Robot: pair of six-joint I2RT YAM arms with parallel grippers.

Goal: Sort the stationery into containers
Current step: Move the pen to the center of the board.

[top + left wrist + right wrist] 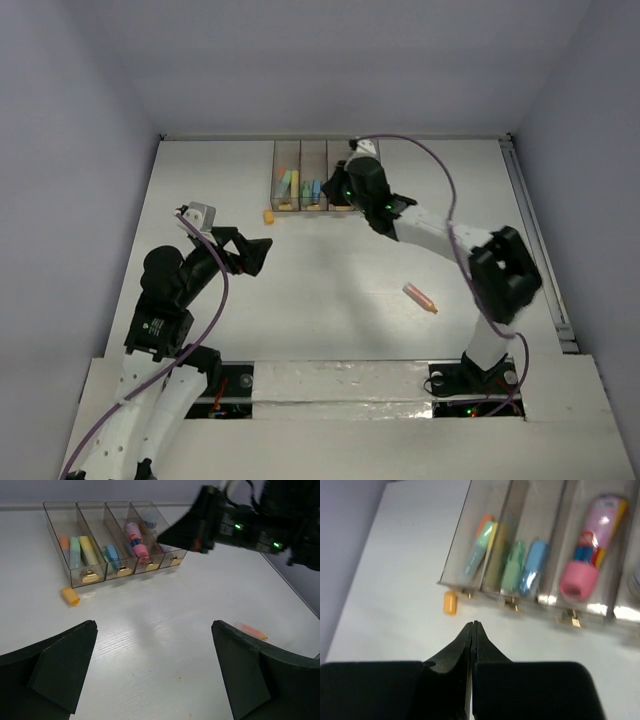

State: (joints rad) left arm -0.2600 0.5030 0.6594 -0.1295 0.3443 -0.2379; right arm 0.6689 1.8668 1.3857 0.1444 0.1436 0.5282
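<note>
Over on the left, the left gripper (154, 626) hangs with blunt black fingers spread wide, empty, above the smooth white table (330, 260). A stubby orange cap (268, 215) lies just before the clear tinted bins (288, 150), which hold pastel sticks. The right gripper (472, 625), pinched together on nothing, hovers near them; a tapered pink marker (420, 298) lies well apart

A row of 4 joined bins (287, 155) holding sticks (292, 188) stands at the far edge of the worktop (330, 270), a loose cap (269, 215) just before its left end, a lone marker (420, 297) well apart, nearer and rightward.
</note>
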